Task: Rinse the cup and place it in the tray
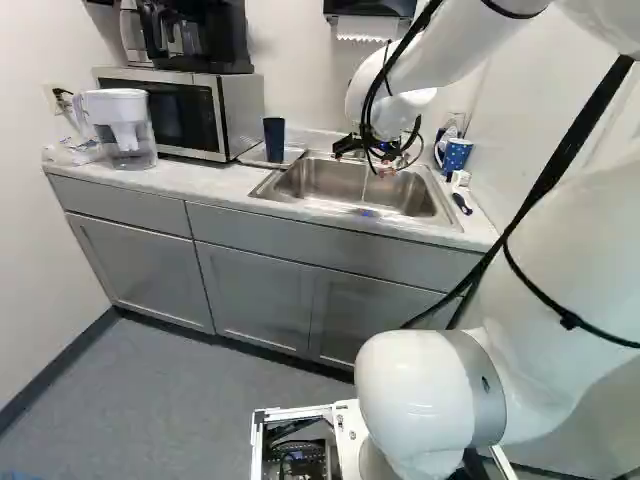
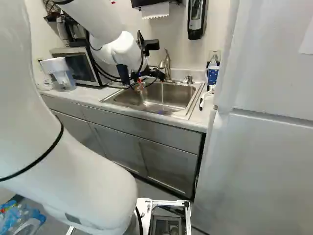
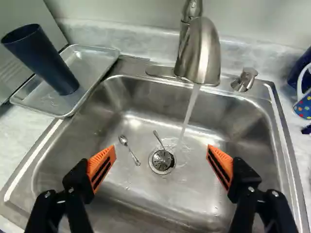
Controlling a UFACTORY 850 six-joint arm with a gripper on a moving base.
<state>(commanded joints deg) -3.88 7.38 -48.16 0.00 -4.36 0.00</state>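
Note:
In the left base view the gripper (image 1: 385, 160) hangs over the sink (image 1: 440, 212). Seen from the wrist, the gripper (image 3: 160, 166) stands wide open above the basin, nothing between its orange pads. A dark blue cup (image 3: 43, 60) stands upright on the metal tray (image 3: 92, 58), ahead of the gripper and beyond one finger. The cup (image 1: 274, 139) also shows left of the sink in the left base view. Water runs from the faucet (image 3: 201, 53) into the sink near the drain (image 3: 162, 160).
Two small spoons lie in the basin, one (image 3: 130, 150) apart from the drain, the other (image 3: 159, 140) with an end at it. A microwave (image 1: 185, 112) and a water pitcher (image 1: 122, 130) stand past the tray. Across the sink are a patterned mug (image 1: 456, 153) and a brush (image 1: 461, 203).

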